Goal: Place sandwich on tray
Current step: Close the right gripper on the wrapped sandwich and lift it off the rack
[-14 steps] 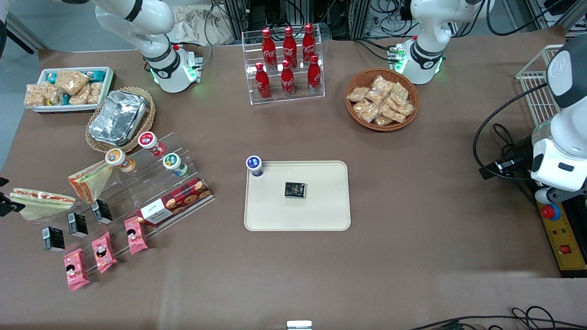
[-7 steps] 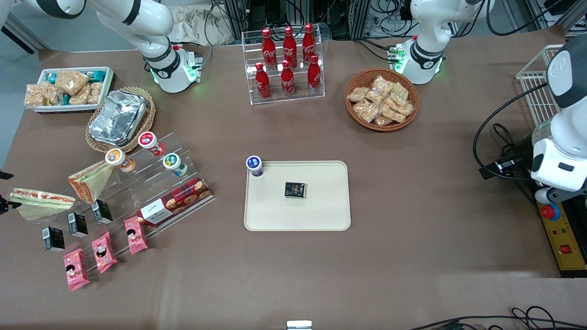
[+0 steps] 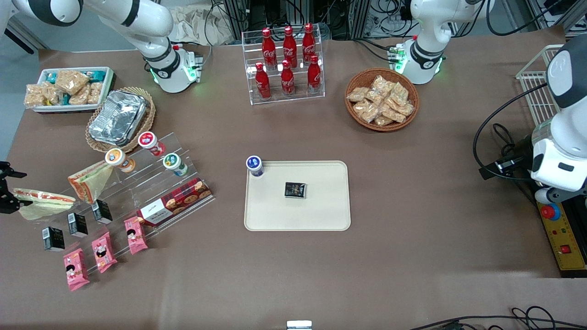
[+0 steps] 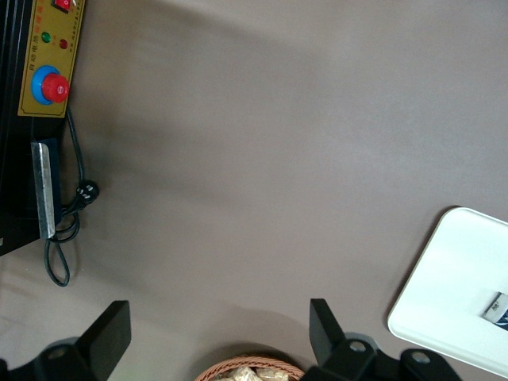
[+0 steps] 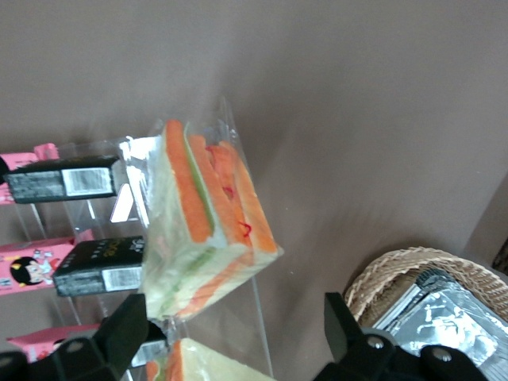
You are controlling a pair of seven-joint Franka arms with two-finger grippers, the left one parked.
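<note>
**Gripper open beside the sandwich, tray well apart**

Front view: the clear-wrapped wedge sandwich (image 3: 42,200) of white bread with a red, orange and green filling stripe lies on the clear acrylic stepped stand. It is at the working arm's end, on the end of the stand (image 3: 151,192). The black two-finger gripper (image 3: 7,188) sits at the very edge of the view, just beside the sandwich's tip. Contact cannot be judged here. The large flat cream-beige rectangular tray (image 3: 321,215) lies mid-table, well apart from the sandwich. On it are a small black packet (image 3: 295,189) and, at one corner, a small blue-lidded cup (image 3: 254,166). A second wrapped yellowish wedge (image 3: 89,181) rests on the stand. The crinkled silver foil container (image 3: 117,117) in its wicker basket is farther from the camera than that wedge.

Left wrist view: one rounded corner of the tray (image 4: 452,278) shows, with the black packet (image 4: 497,306) at the view's edge.

Right wrist view: the gripper (image 5: 232,321) has its fingers (image 5: 127,321) spread wide and grasps nothing. The sandwich (image 5: 210,222) lies ahead of them, filling stripe facing up, outside the jaws. Small black boxes (image 5: 65,179) and pink packets (image 5: 24,266) stand near it.
</note>
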